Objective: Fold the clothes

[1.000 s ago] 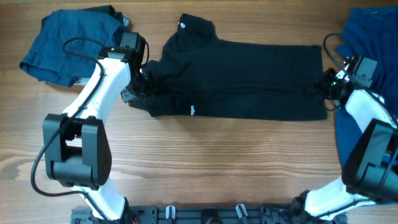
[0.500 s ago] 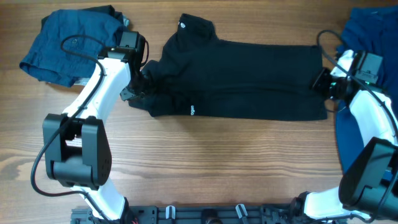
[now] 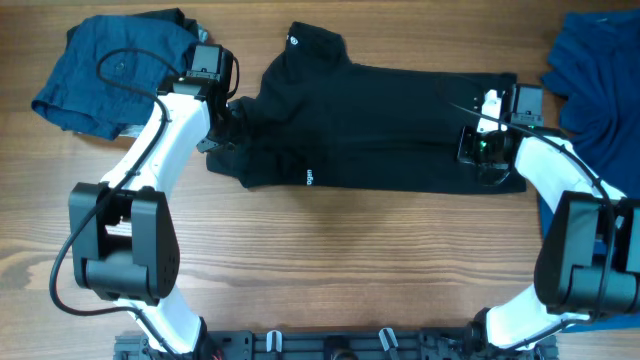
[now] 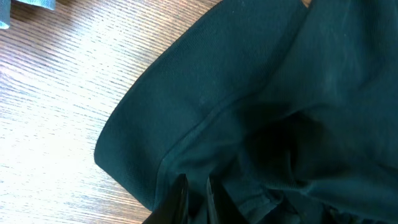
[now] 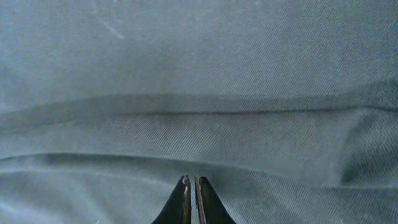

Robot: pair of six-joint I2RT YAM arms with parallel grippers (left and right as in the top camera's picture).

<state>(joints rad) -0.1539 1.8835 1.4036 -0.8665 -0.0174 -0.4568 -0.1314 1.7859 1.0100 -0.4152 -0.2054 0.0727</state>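
Left gripper point(image 4: 194, 186), right gripper point(image 5: 193, 184) closed, over black shirt point(image 3: 380, 120)

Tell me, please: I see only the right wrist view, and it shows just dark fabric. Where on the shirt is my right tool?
Observer: The right tool is shut and sits over the hem end of the black shirt, just inside the edge.
Operator: And the left tool?
Observer: The left tool is at the opposite end, shut above a bunched fold of the shirt.
Operator: Are other clothes nearby?
Observer: Yes. A dark blue garment lies crumpled at the far left, and a royal blue garment lies at the far right.
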